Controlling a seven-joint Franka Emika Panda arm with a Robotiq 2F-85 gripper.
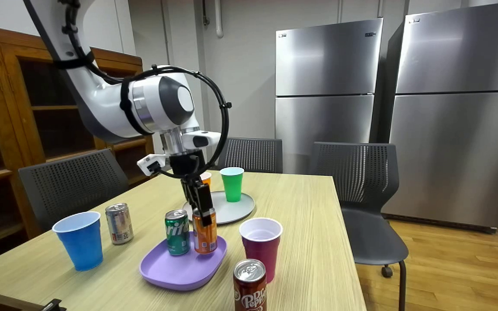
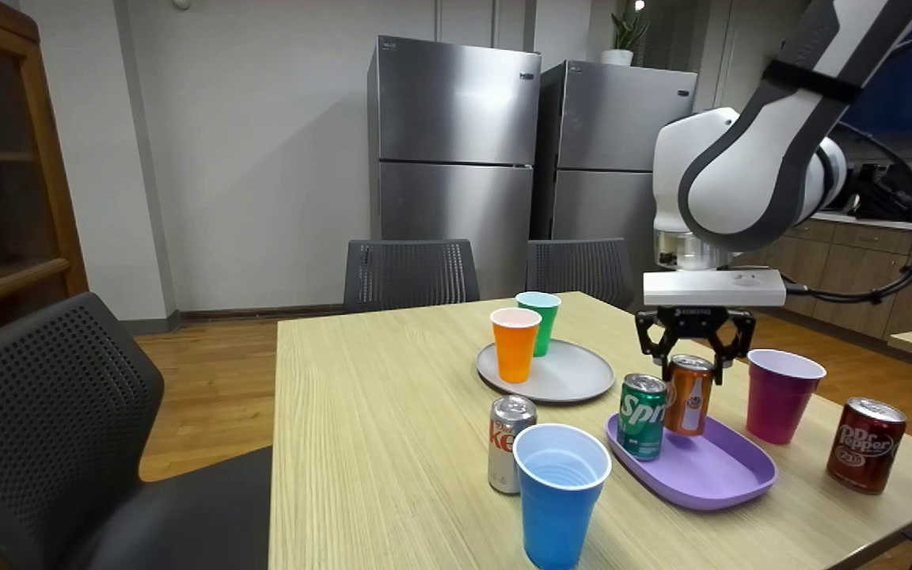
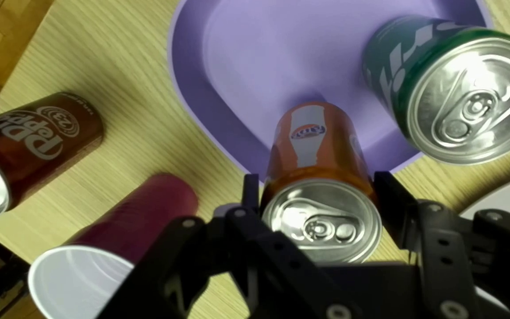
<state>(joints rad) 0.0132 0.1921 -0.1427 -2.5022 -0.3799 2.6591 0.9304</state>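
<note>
One pale worktop (image 2: 377, 443) with fine, straight wood grain spans the foreground of both exterior views. On it lies a purple tray (image 1: 171, 276), oblong, round-cornered and low-rimmed. At the tray's end an orange can (image 2: 687, 405) is upright, just beside a green can (image 2: 640, 419). The gripper (image 2: 692, 375) grasps the orange can near its top, a finger on either side; whether the can's base touches the tray is hard to tell.

Past the tray, a round grey plate (image 2: 575, 378) bears an orange cup (image 2: 514, 352) and a green cup (image 1: 231, 185). To one side of the tray a blue cup (image 1: 80, 242) and a silver can (image 1: 119, 224) stand near each other directly on the worktop; to the other, a maroon cup (image 1: 263, 248) and a dark red can (image 1: 251, 298).

Dark chairs (image 1: 350, 168) with perforated backs are set around the worktop. Two steel fridges (image 2: 456, 119), in both exterior views, stand before a plain, light grey wall (image 2: 250, 158), with a potted plant (image 2: 618, 57) showing at the top of one. A pipe (image 1: 218, 17) runs down the wall, and soft bright patches lie on the fridge doors. A brown wooden cabinet (image 1: 11, 108) with glass doors takes up a side of the room. The floor (image 1: 439, 255) is of warm, honey-coloured boards. In an exterior view, wooden drawers (image 2: 868, 237) show behind the arm (image 2: 741, 190).
</note>
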